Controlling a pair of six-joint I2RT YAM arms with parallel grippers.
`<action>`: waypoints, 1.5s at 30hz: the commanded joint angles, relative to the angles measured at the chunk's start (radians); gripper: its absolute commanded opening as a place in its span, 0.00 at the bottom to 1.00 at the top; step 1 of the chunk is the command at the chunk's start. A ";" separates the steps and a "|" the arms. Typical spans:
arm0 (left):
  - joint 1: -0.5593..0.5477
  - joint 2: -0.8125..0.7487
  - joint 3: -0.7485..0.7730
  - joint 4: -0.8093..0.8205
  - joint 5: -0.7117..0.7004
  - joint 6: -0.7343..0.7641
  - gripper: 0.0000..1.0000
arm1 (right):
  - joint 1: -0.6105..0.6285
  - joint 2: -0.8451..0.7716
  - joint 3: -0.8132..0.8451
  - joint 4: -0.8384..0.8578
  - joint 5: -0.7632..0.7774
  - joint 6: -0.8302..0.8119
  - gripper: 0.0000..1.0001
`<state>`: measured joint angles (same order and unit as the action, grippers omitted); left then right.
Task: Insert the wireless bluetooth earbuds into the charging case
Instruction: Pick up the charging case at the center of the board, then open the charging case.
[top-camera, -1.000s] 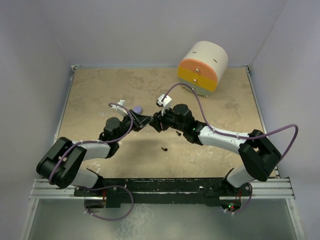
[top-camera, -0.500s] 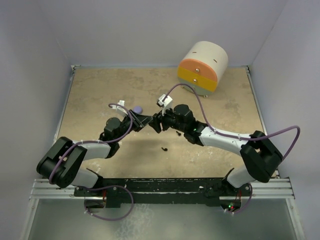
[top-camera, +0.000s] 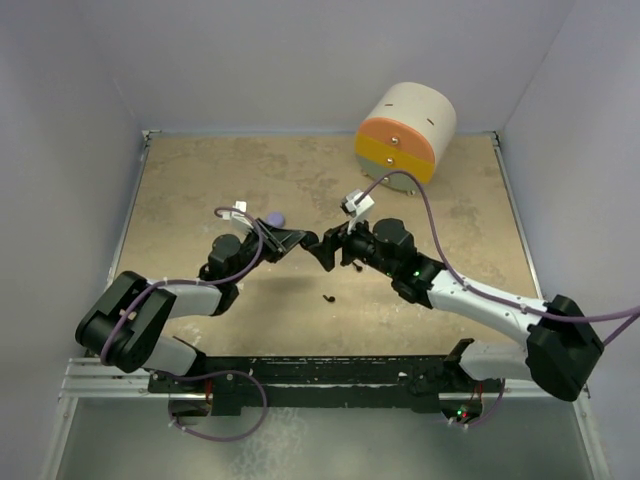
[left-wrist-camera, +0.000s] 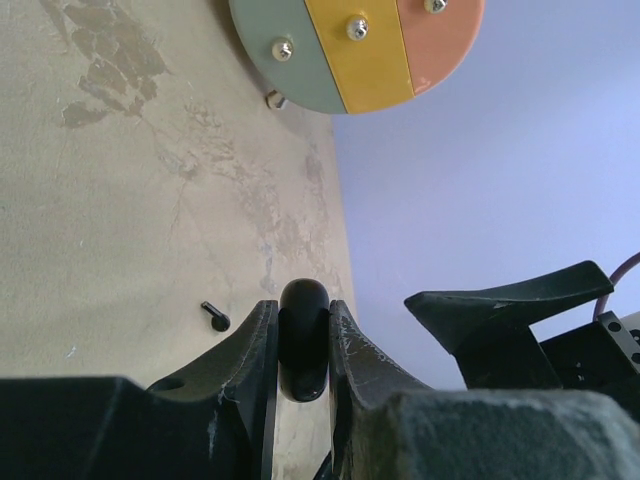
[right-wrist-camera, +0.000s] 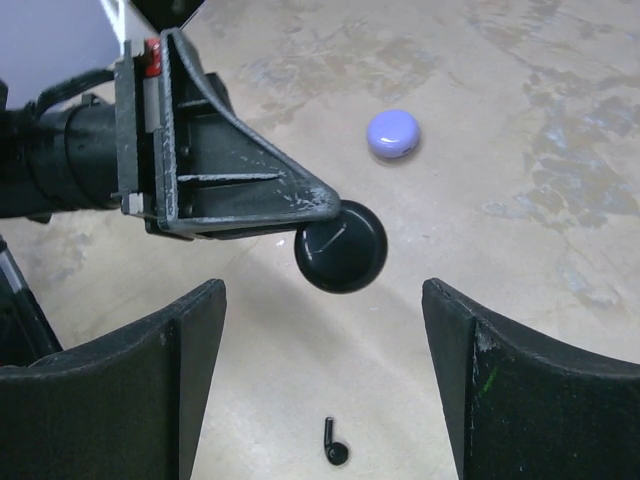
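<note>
Here, above the mottled tan desk (top-camera: 200, 190), the left pincer (top-camera: 293, 240) is clamped tight on the black charging case (left-wrist-camera: 303, 340), a round puck gripped across its flat faces and held clear of the surface. Facing it, the right pincer (right-wrist-camera: 322, 300) stands wide open with nothing in its grasp. Its fingers (right-wrist-camera: 185, 350) are spread to either side of the case, short of touching it. One black earbud (right-wrist-camera: 333, 447), a tiny stemmed piece, lies loose on the desk near the two pincers, on the side toward the arm bases, apart from the case. A lavender puck (right-wrist-camera: 393, 133), possibly a second case, rests flat on the desk just beyond the left pincer. At the far edge, well apart from both arms, a cream drum (top-camera: 405, 130) lies on its side, its round face banded in peach, yellow and green and studded with small screws. A purple cable (top-camera: 430, 215) arcs over the right arm.
</note>
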<state>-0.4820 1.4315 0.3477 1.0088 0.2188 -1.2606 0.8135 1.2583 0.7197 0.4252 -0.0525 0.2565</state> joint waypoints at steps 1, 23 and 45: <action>0.008 -0.005 0.023 0.065 -0.005 -0.019 0.00 | 0.001 -0.059 0.003 -0.062 0.122 0.099 0.81; 0.008 0.003 0.013 0.127 0.024 -0.067 0.00 | -0.011 0.073 0.097 -0.114 0.295 0.186 0.82; 0.009 0.021 -0.006 0.244 0.028 -0.174 0.00 | -0.029 0.193 0.124 -0.057 0.293 0.198 0.82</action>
<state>-0.4717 1.4620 0.3443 1.1141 0.2306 -1.3781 0.7940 1.4395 0.8135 0.3393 0.2214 0.4389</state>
